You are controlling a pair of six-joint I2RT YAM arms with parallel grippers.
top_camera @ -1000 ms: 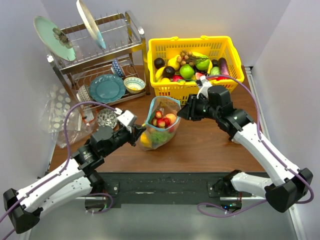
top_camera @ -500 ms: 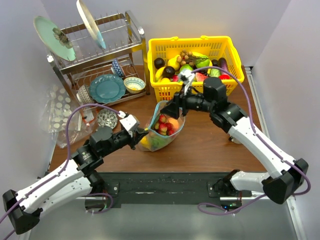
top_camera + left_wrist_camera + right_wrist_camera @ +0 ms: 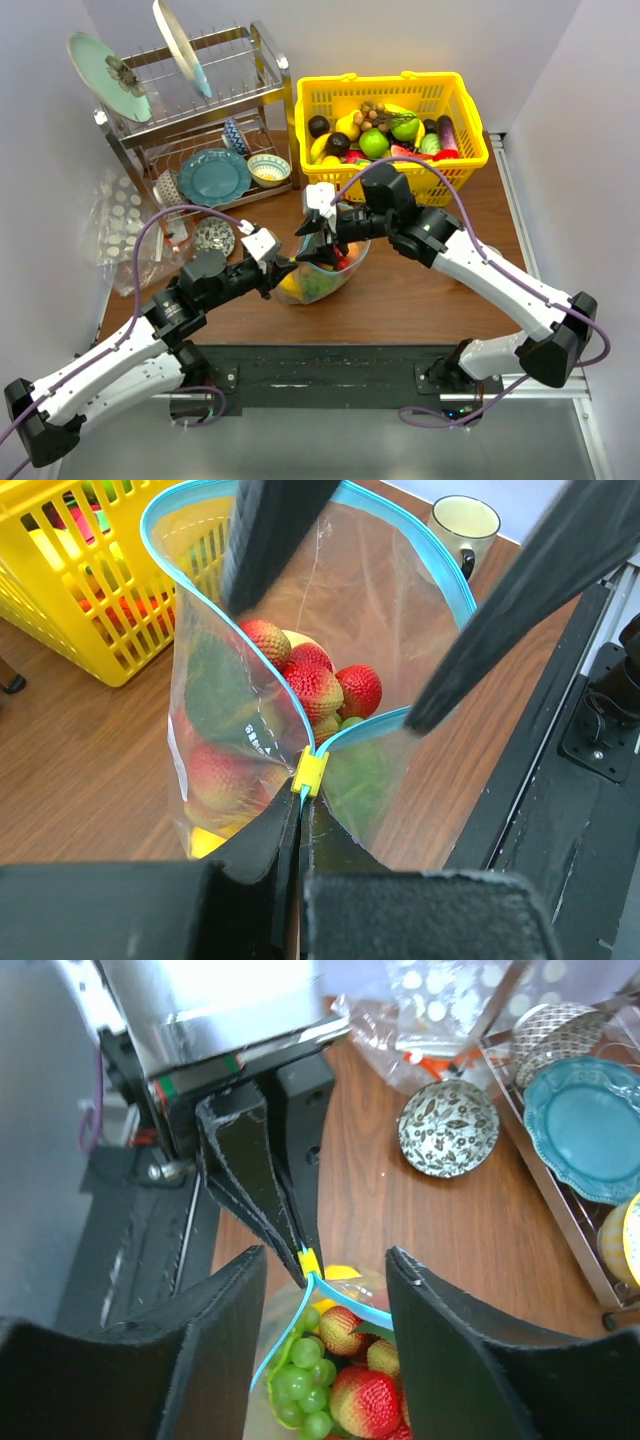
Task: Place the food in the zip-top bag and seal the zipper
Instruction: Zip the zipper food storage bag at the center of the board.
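— What is staying out of sight here?
— From above, the right gripper is covering most of the mouth of the clear soft plastic zip-top bag. In the left wrist view its fingers are showing only as dark blurs, so I cannot tell whether they are touching the plastic. The bag's bottom is disappearing behind the left gripper, and a yellow piece low inside is too veiled to name.
— And the jaws?
— The left ones are pressing fully together on the bag's corner, just under the small yellow slider. The right ones are gaping wide, straddling the mouth near that slider and gripping nothing.
— How is the bag looking?
— It is standing upright on the brown wooden table, just in front of the yellow plastic basket, between the two grippers. The thin teal-blue zipper strip is curving apart in an open loop, unsealed. Inside, glossy red toy strawberries are lying with a bunch of green toy grapes and a dark green leafy piece.
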